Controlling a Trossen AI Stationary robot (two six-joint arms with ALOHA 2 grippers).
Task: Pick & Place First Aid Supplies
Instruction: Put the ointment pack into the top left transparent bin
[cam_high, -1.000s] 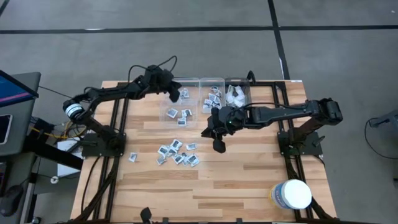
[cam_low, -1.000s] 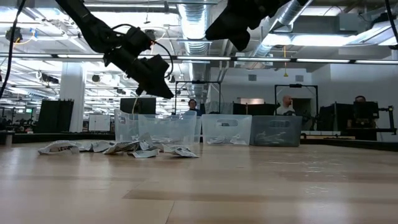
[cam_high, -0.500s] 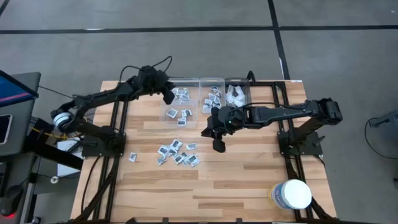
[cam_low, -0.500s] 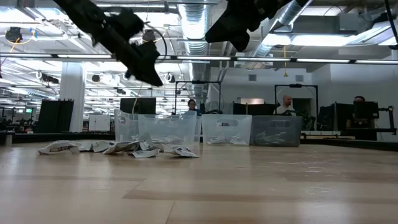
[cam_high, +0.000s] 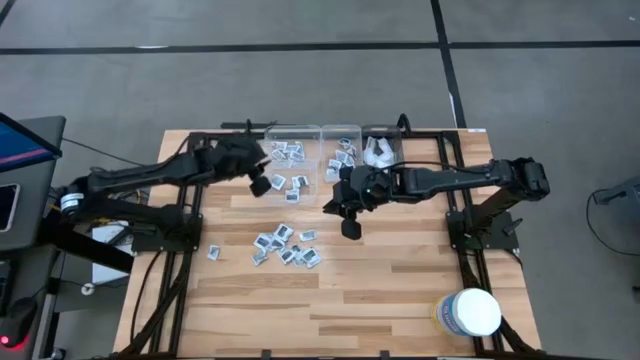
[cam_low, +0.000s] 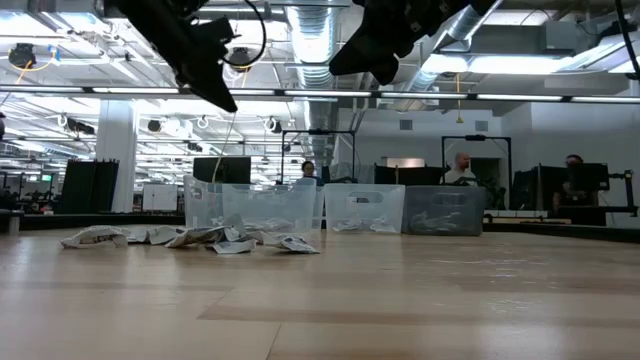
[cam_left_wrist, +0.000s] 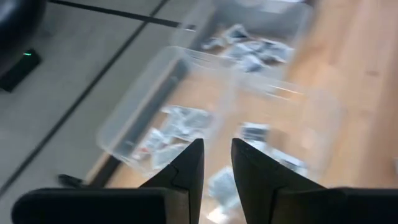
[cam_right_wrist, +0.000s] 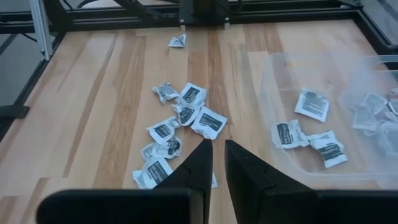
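Several small square packets lie loose in a cluster (cam_high: 287, 247) on the wooden table, also in the right wrist view (cam_right_wrist: 180, 124). More packets lie in three clear bins at the far edge: left bin (cam_high: 290, 165), middle bin (cam_high: 342, 158), right bin (cam_high: 380, 150) holding pale wrappers. My left gripper (cam_high: 258, 185) hangs high above the left bin's left rim, fingers slightly apart (cam_left_wrist: 217, 152), nothing between them. My right gripper (cam_high: 350, 230) hovers high between the bins and the cluster, fingers nearly together (cam_right_wrist: 218, 152) and empty.
One packet (cam_high: 213, 252) lies alone near the table's left edge. A big white round tub (cam_high: 470, 312) stands at the near right corner. Black arm frames run along both sides of the table. People sit in the room behind (cam_low: 460, 170).
My left gripper has drawn back from over the left bin's far part toward the table's left and near side, rising as it went. My right gripper has kept still, and the packets on the table have not moved.
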